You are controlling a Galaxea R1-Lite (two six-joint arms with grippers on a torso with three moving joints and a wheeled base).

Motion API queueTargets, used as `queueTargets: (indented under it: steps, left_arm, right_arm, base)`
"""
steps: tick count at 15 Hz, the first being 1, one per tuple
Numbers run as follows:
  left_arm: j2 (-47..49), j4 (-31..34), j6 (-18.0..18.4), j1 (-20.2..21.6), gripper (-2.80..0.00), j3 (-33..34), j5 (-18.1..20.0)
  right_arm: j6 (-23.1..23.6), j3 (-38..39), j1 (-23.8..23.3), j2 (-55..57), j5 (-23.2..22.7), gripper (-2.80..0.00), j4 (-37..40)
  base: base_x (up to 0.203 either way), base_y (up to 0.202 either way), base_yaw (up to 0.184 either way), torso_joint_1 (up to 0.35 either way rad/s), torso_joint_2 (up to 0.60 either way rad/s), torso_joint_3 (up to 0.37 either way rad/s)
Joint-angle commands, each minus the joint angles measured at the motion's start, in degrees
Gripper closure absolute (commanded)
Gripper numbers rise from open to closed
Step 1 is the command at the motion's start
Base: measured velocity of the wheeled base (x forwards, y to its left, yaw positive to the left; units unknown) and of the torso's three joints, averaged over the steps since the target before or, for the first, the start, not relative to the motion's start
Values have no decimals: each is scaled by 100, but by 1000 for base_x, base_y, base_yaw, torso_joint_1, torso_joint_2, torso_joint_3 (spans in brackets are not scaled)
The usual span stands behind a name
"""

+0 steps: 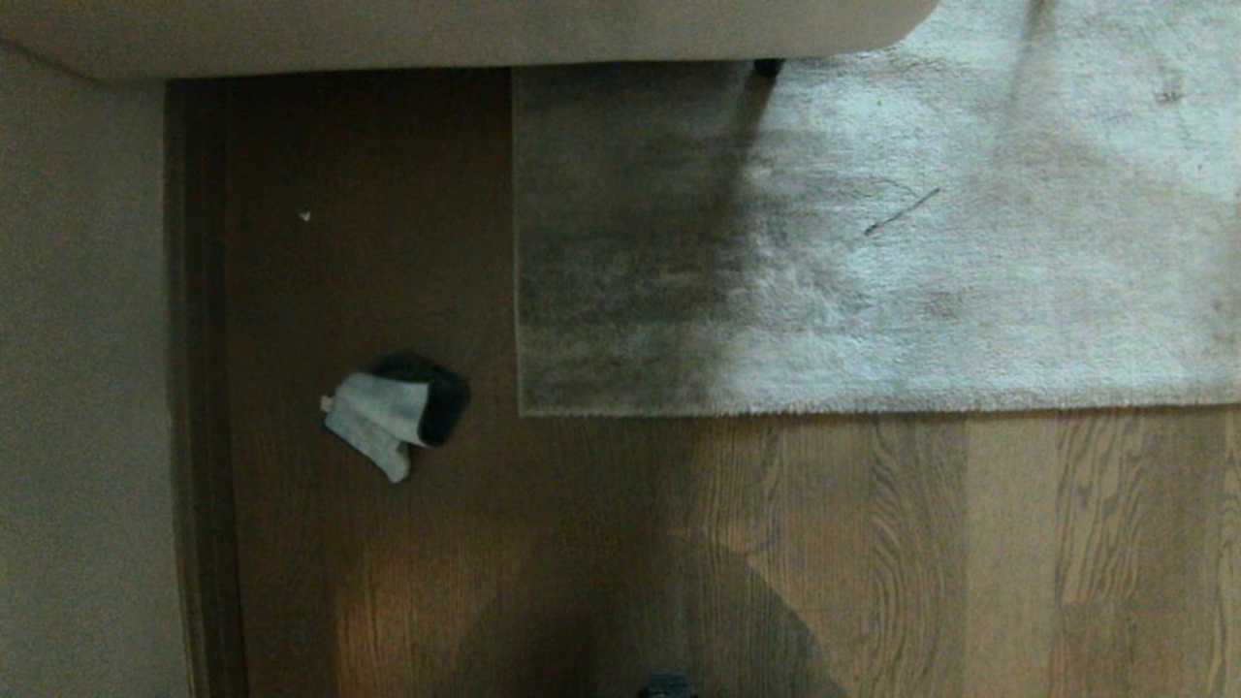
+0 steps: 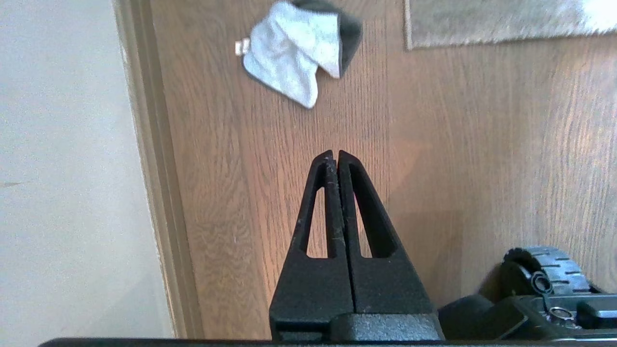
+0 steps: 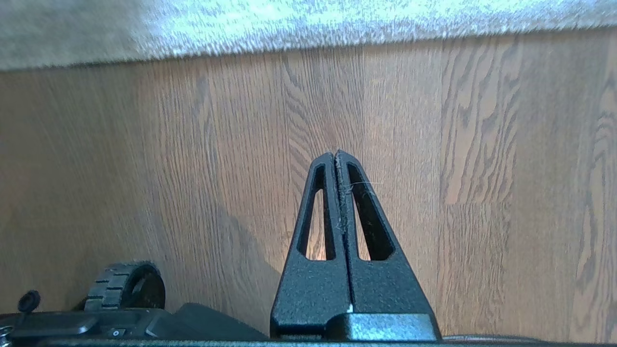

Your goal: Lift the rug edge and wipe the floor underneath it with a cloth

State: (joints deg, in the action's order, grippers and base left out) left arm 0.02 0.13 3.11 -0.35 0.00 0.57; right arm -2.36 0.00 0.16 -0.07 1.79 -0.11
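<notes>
The cloth (image 2: 299, 53), a soft crumpled rag, is seen on the floor (image 2: 434, 168) well ahead of the left gripper (image 2: 336, 154), whose fingers are pressed together on nothing. The right gripper (image 3: 336, 154) is likewise closed and empty, the rug edge (image 3: 337, 41) lying beyond its tips. The limp, light rag is judged best pinched at a raised fold.

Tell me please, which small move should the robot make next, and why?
Probably the left gripper should open and reach toward the cloth. Both grippers are shut and empty above the floor, the right gripper facing the rug edge. The cloth lies crumpled on the left side, apart from the rug, which is flat. Wiping needs the cloth in hand first.
</notes>
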Motion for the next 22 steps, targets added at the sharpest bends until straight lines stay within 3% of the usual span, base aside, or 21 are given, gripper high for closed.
queueTargets:
  steps: [1,22]
  left_arm:
    - [-2,-5,-21,0,0,0,4]
    - [-2,4,-197,0,0,0,-31]
  right_arm:
    - [-1,0,2,7,-3,0,-6]
    - [-1,0,2,7,3,0,-6]
  base:
    - [0,0,0,0,2,199]
    - [0,0,0,2,2,202]
